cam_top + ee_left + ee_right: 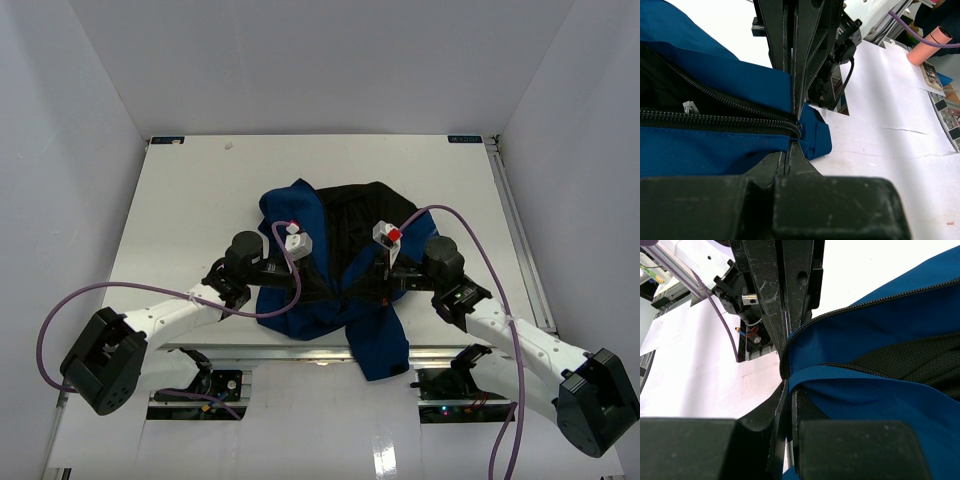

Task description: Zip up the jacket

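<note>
The royal-blue jacket [300, 215] lies crumpled and open at the table's middle, its black lining [350, 225] facing up and one blue part hanging over the near edge. My left gripper [318, 290] is shut on the jacket's front edge beside the dark zipper [715, 119]; a small white label [690, 106] shows inside. My right gripper [372, 292] is shut on the other front edge, where the zipper teeth [785, 360] curve round the blue fabric [865, 325]. The two grippers sit close together near the jacket's lower front.
White walls enclose the white table [180, 200]. The metal rail of the near edge [270, 352] runs under both arms. Purple cables [480, 250] loop above each arm. A pink cylinder [927, 45] lies off the table beyond the left wrist.
</note>
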Controlling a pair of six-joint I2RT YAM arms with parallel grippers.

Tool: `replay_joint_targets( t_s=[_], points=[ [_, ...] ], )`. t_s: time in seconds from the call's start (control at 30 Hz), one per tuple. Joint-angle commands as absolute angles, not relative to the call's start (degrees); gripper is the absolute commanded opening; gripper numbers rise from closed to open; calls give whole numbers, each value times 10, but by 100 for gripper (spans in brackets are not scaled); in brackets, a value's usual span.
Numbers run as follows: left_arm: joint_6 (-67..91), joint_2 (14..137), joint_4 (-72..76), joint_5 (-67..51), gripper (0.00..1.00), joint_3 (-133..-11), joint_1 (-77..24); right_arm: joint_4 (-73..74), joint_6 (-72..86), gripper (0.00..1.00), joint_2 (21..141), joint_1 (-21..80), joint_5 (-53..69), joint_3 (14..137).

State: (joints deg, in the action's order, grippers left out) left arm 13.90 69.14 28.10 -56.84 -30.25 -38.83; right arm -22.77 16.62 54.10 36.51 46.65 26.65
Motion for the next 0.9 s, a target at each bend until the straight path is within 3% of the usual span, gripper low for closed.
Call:
replay_joint_targets(
  t_s=[0.0,0.87],
  points=[
    [121,683,245,-579,0,-316,-401,-278,172,8,547,365,468,312],
    [105,694,210,-548,0,-327,-412,-331,238,8,549,368,416,325]
  ],
)
